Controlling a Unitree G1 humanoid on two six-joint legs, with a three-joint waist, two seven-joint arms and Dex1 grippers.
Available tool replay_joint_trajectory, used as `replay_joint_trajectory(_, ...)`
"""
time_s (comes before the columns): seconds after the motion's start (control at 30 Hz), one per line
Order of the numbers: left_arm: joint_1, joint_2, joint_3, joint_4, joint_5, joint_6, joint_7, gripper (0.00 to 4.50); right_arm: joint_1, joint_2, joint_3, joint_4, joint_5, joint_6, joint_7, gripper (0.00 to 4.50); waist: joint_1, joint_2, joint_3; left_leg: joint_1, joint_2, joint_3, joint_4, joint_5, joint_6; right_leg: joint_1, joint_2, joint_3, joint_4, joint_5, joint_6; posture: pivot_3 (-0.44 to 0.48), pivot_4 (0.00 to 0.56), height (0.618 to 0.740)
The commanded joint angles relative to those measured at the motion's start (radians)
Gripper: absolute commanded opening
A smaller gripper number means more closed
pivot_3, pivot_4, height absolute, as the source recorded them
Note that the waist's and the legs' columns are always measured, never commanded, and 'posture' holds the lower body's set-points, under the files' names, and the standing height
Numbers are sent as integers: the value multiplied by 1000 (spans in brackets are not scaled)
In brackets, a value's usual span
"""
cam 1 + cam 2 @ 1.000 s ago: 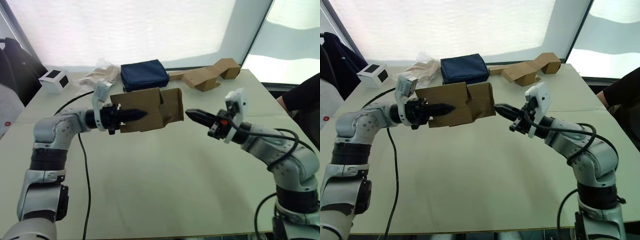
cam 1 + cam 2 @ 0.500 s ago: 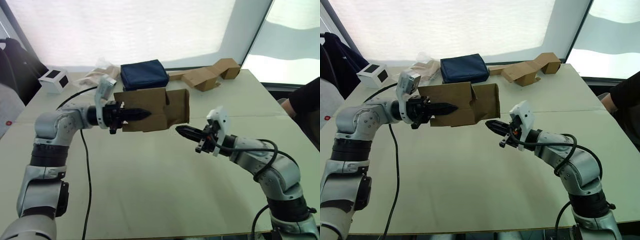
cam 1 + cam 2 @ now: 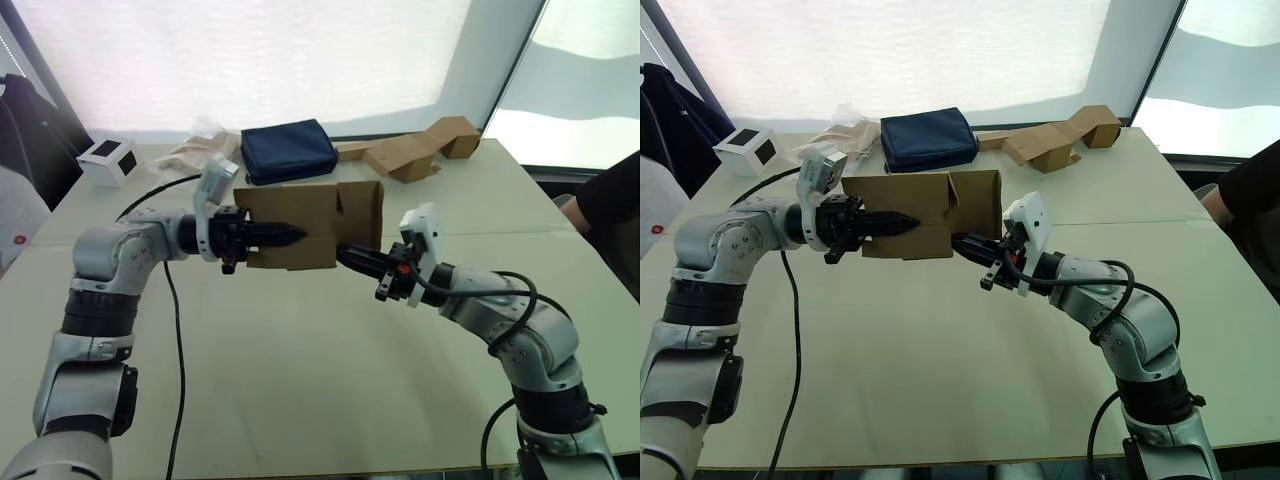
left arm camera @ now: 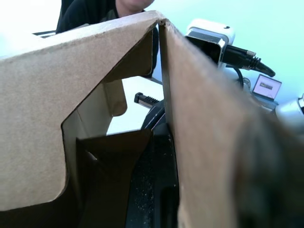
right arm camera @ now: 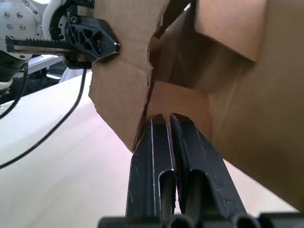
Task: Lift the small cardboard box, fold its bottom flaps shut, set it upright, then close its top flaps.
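Observation:
The small cardboard box [image 3: 320, 213] hangs on its side above the table, plain brown. My left gripper [image 3: 290, 236] is shut on its near wall, one finger inside as the left wrist view shows. Its open end faces my right arm, with flaps [image 5: 228, 23] standing loose; I cannot tell whether they are the bottom flaps or the top flaps. My right gripper [image 3: 345, 256] is shut, empty, and its tips [image 5: 164, 118] touch a small inner flap [image 5: 180, 102] at the box's lower right edge.
Behind the box lie a navy pouch [image 3: 288, 150], a long bent cardboard piece [image 3: 410, 152], a crumpled bag [image 3: 195, 150] and a white cube [image 3: 108, 160]. A black cable [image 3: 175, 330] runs down the left side. A person's dark sleeve [image 3: 612, 195] is at the right edge.
My right gripper dipped, then moved left and in under the box's open end until its tips met a flap. My left gripper carried the box slightly to the right.

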Motion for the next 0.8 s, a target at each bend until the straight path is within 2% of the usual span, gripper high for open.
replay_joint_trajectory(0.03, 5, 10, 14, -31, -10, 0, 5, 0, -29, -3, 0, -15, -11, -23, 14, 95, 0, 0, 0, 0, 0, 0, 0, 0, 0, 0, 0, 0, 0, 0, 0, 0, 150, 740)
replay_joint_trajectory(0.3, 5, 21, 16, -31, -8, 1, 7, 0, -31, -76, -81, -46, 64, 32, 56, 95, 1, 0, 0, 0, 0, 0, 0, 0, 0, 0, 0, 0, 0, 0, 0, 0, 150, 740)
replay_joint_trajectory(0.43, 7, 27, 18, -34, -10, 2, 7, 0, -54, -129, -208, -25, 218, 111, 63, 95, 3, 0, 0, 0, 0, 0, 0, 0, 0, 0, -1, 0, 0, 0, 0, 0, 150, 740)
replay_joint_trajectory(0.5, 4, 31, 23, -32, -12, -3, 8, 0, -81, -145, -291, 51, 255, 116, 39, 95, 3, 0, 0, 0, 0, 0, 0, 0, 0, 0, -1, 0, 0, 0, 0, 0, 150, 740)
replay_joint_trajectory(0.67, 1, 28, 34, -33, -23, -6, 16, 0, -129, -133, -343, 234, 158, 21, -22, 95, 1, 0, 0, 0, 0, 0, 0, 0, 0, 1, 0, 0, 0, 0, 0, 0, 150, 740)
replay_joint_trajectory(0.8, 2, 20, 29, -43, -29, -5, 24, 0, -133, -134, -243, 320, 6, -68, -20, 95, -2, 0, 0, 0, 0, 1, 0, 0, 0, 0, 0, 0, 0, 0, 0, 0, 150, 740)
